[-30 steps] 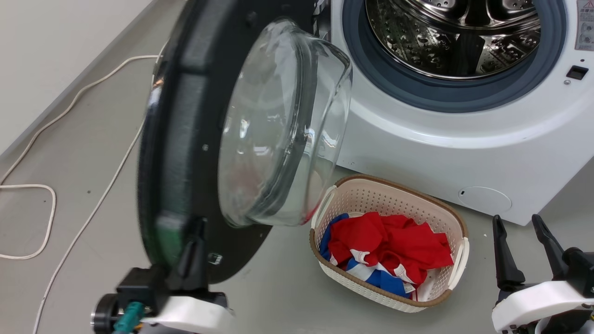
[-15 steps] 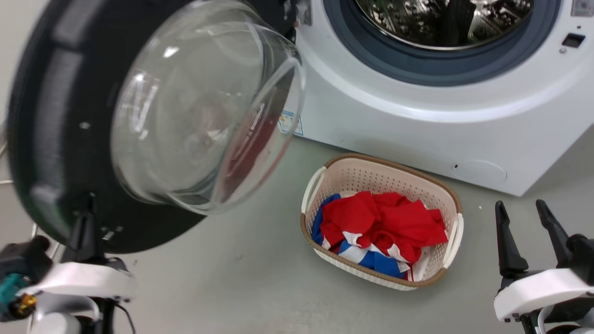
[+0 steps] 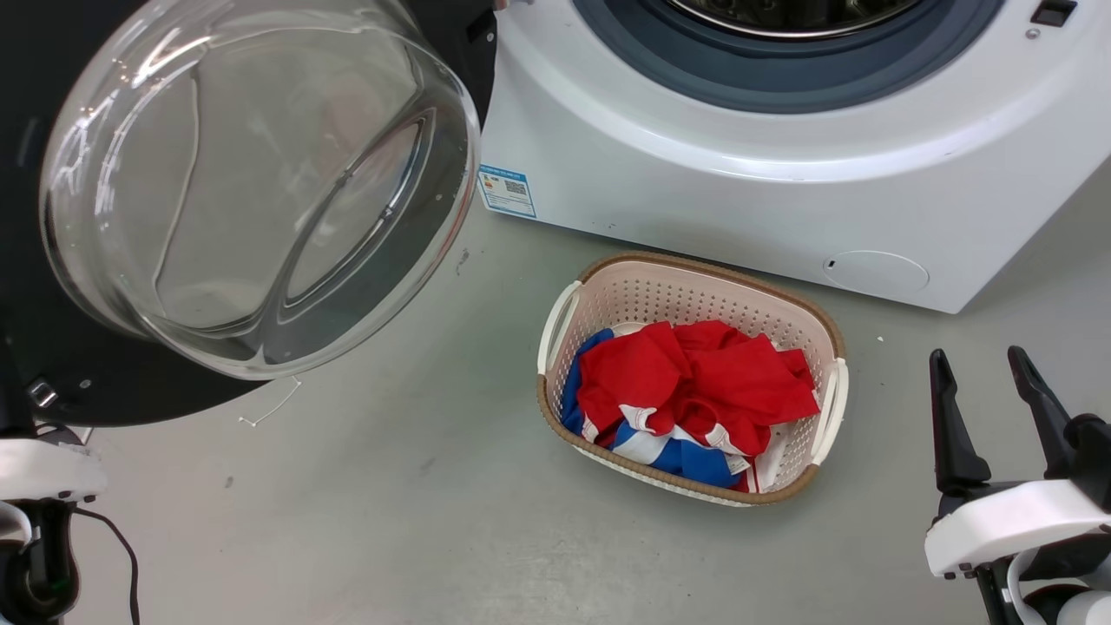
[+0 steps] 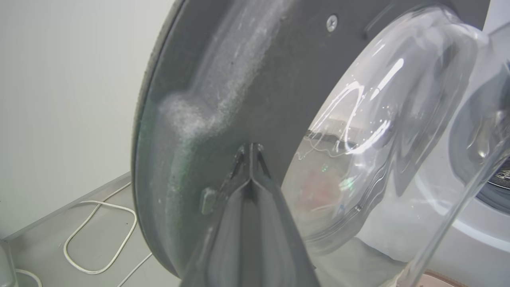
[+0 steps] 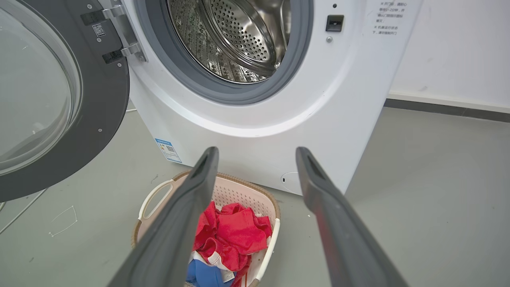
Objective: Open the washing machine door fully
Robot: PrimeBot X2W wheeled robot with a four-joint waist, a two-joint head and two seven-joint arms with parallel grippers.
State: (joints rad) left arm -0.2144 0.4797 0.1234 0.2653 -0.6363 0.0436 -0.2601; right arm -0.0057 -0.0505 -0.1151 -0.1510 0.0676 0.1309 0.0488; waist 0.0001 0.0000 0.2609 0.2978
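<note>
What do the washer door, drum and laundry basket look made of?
The washing machine door: dark ring, probably plastic, with a matte, finely grained face. Its domed window: clear glass by the look, with sharp glints and see-through walls. The drum: shiny perforated metal, likely steel. The basket: cream moulded plastic, probably, with punched holes and a brown woven-look rim.

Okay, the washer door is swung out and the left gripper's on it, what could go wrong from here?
The left gripper, fingers shut, only rests its tips against the washing machine door without gripping, so it could slip toward the glass bowl. The wall lies beyond the door, so a hard push might bang the door into it. The white cable looped near that wall could snag the robot's wheels.
</note>
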